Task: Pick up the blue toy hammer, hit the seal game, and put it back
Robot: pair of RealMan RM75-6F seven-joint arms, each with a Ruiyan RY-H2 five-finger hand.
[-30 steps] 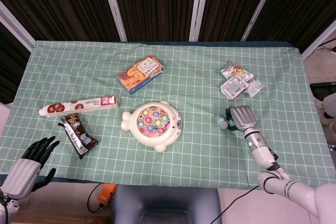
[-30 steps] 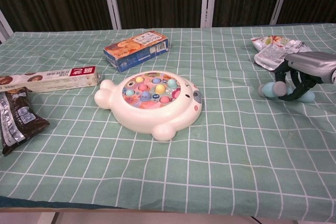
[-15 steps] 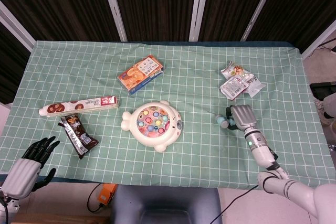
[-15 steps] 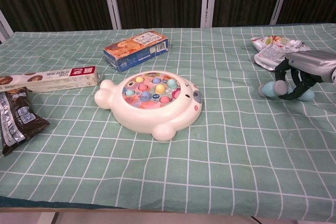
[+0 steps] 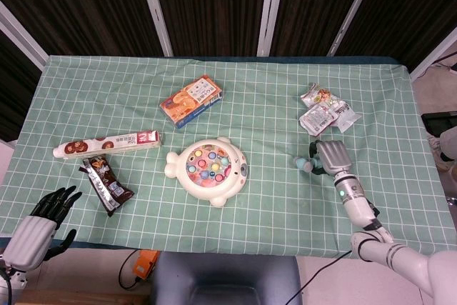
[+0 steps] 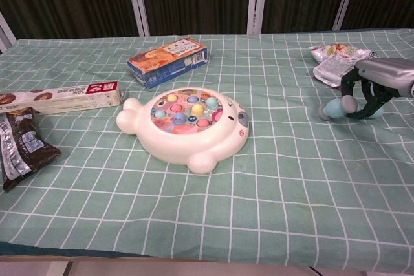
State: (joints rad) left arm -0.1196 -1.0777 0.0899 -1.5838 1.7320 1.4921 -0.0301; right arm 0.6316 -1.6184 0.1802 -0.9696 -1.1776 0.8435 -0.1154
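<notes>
The blue toy hammer lies on the green checked cloth at the right, its pale blue head pointing towards the seal game. My right hand arches over the handle, its dark fingers curled around it and hiding most of it. The hammer still touches the cloth. The white seal game with coloured buttons sits mid-table, well to the left of that hand. My left hand hangs off the near left table edge, fingers spread and holding nothing.
Snack packets lie just behind the right hand. An orange and blue box sits behind the seal game. A long biscuit box and a dark wrapper lie at the left.
My right hand has shifted slightly right and away from me over the hammer, and the hammer has nudged with it. The left hand has not moved.
</notes>
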